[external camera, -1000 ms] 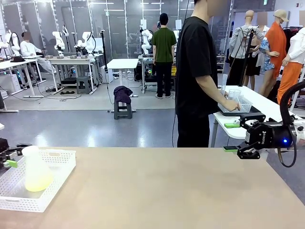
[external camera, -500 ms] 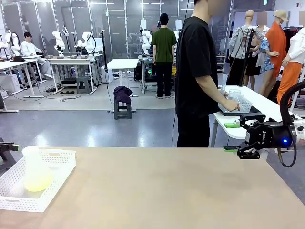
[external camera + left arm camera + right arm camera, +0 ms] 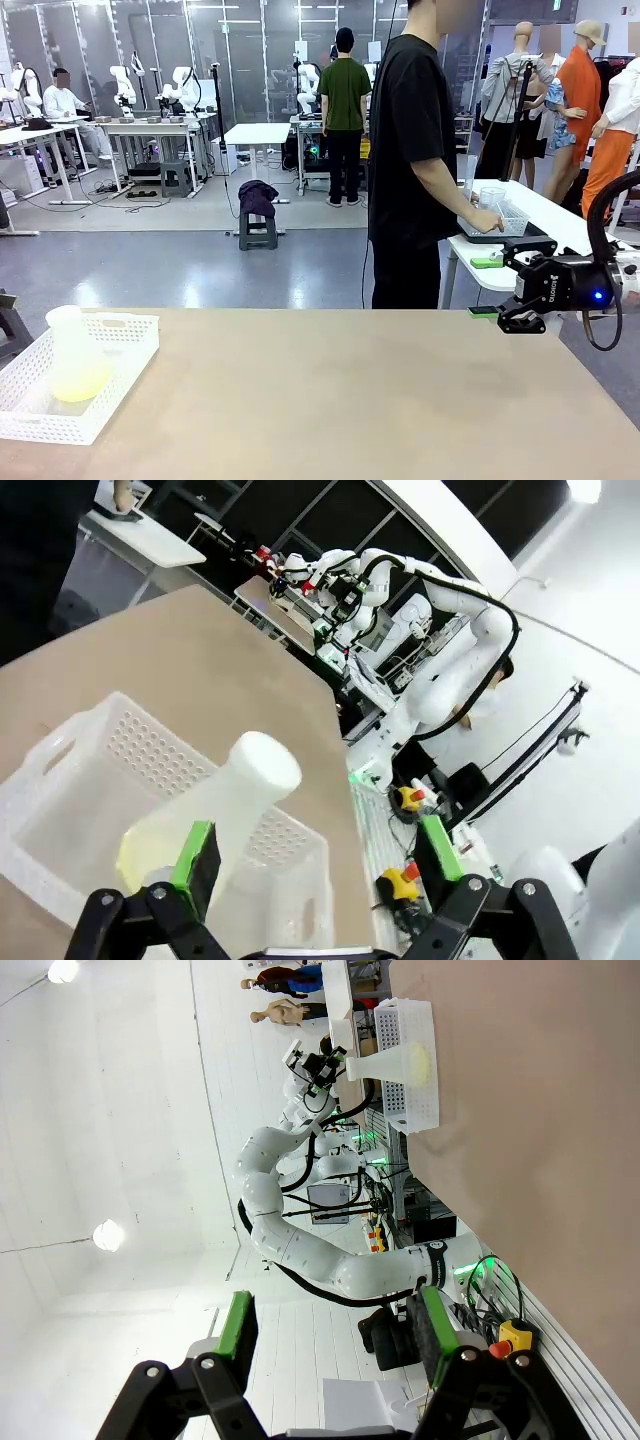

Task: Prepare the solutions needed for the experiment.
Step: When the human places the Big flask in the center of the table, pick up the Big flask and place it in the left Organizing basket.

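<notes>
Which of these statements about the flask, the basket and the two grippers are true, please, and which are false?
1. The flask stands upright in the white basket. True.
2. The flask is filled to its neck. False: the pale yellow-green solution forms a shallow layer at its bottom.
3. The left gripper is shut on the flask. False: its jaws are open, and the flask lies beyond them, ungripped.
4. The right gripper is at the table's far right edge, holding nothing. True.
5. The person is reaching for the basket. False: the person's hand is at a tray on a side table.
</notes>
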Controlling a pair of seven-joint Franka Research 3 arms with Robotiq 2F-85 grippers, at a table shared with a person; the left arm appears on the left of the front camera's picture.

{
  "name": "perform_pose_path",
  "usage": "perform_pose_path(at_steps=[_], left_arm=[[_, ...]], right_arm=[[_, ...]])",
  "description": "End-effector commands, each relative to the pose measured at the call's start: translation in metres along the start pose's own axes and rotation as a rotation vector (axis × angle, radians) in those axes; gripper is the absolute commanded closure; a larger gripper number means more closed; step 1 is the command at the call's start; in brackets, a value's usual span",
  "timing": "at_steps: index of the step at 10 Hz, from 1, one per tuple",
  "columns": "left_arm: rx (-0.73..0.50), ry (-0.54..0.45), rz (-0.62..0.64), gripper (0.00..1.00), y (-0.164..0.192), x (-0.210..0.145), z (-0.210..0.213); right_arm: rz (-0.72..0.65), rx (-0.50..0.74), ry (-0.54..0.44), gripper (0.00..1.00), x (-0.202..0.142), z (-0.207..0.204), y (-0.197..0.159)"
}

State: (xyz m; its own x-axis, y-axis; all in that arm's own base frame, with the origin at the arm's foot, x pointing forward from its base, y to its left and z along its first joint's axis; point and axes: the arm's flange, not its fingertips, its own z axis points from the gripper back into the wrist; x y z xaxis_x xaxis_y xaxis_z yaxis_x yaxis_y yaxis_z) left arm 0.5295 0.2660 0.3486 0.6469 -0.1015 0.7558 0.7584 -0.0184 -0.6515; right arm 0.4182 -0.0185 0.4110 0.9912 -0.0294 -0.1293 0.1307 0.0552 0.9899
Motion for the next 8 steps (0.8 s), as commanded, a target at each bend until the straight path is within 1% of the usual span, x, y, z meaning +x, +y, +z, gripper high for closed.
perform_pose_path(at_steps=[1, 2, 4, 6, 8], left_arm=[[-0.012, -0.011, 0.157, 0.0, -0.018, 0.002, -0.021], [-0.016, -0.037, 0.233, 0.0, -0.022, 0.003, -0.025], [-0.096, -0.099, 0.429, 0.0, -0.026, -0.003, -0.037], [-0.062, -0.104, 0.556, 0.0, -0.028, -0.009, -0.044], [-0.141, -0.129, 0.702, 0.0, -0.027, -0.013, -0.047]], right_arm=[[0.003, 0.001, 0.008, 0.2, 0.0, 0.0, 0.002], [0.003, 0.001, 0.008, 0.2, 0.0, 0.0, 0.002], [0.003, 0.001, 0.008, 0.2, 0.0, 0.0, 0.002], [0.003, 0.001, 0.008, 0.2, 0.0, 0.0, 0.002], [0.003, 0.001, 0.008, 0.2, 0.0, 0.0, 0.002]])
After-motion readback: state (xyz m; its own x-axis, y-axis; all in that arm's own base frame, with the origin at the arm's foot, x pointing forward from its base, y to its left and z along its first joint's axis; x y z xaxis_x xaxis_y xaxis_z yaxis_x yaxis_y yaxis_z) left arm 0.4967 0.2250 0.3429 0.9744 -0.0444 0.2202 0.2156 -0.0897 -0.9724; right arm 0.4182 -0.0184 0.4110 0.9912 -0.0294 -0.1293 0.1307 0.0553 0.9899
